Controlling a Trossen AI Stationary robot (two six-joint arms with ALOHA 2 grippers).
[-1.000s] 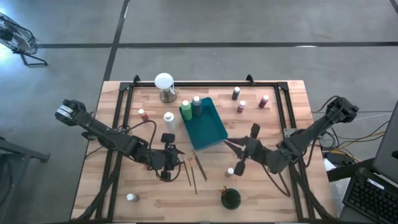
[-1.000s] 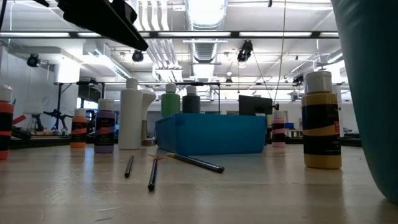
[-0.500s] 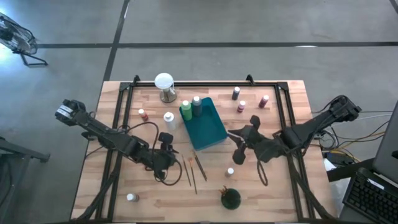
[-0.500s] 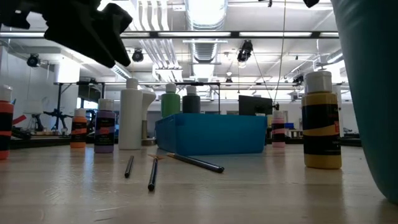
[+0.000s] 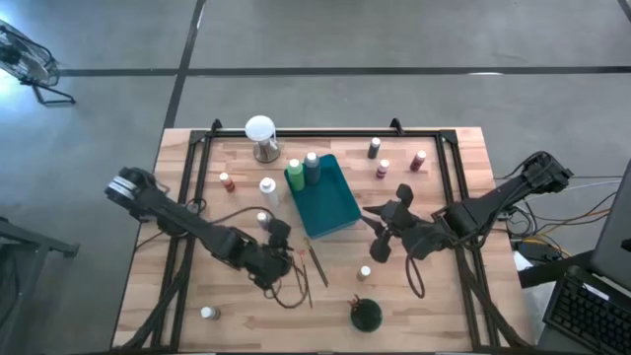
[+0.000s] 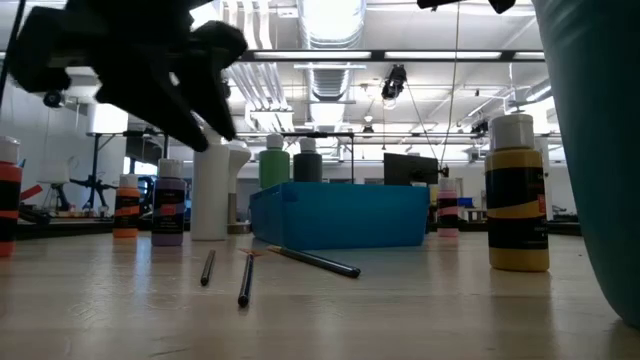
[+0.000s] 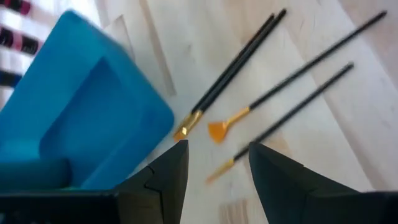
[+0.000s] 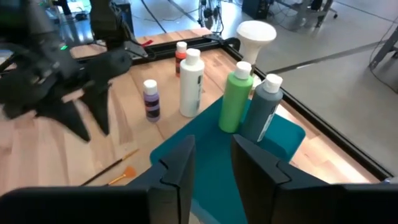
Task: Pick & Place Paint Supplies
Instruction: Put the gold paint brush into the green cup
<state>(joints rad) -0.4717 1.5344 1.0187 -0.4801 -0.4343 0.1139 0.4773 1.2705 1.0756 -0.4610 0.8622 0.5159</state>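
Note:
Several thin brushes (image 7: 273,81) with dark handles and orange tips lie flat on the wood near the teal tray (image 5: 330,202). My left gripper (image 7: 217,180) hangs open just above them; it shows in the high view (image 5: 286,258) left of the brushes (image 5: 311,266). A green bottle and a dark grey one stand in the tray's far end. My right gripper (image 8: 211,168) hovers open over the tray's right edge (image 5: 380,235), nothing between its fingers. Small white-capped bottles stand about the table, one (image 5: 365,271) just near of the right gripper.
A white globe on a metal base (image 5: 260,133) stands at the far edge. A tall white bottle (image 5: 267,189) and small bottles (image 5: 227,181) stand left of the tray, three more (image 5: 383,168) at the far right. A dark green object (image 5: 366,314) sits near the front edge.
My left gripper has sunk closer to the brushes, rolling as it went. My right gripper has drawn away from the small bottle toward the tray and tipped up, then kept still. The brushes and bottles have stayed put.

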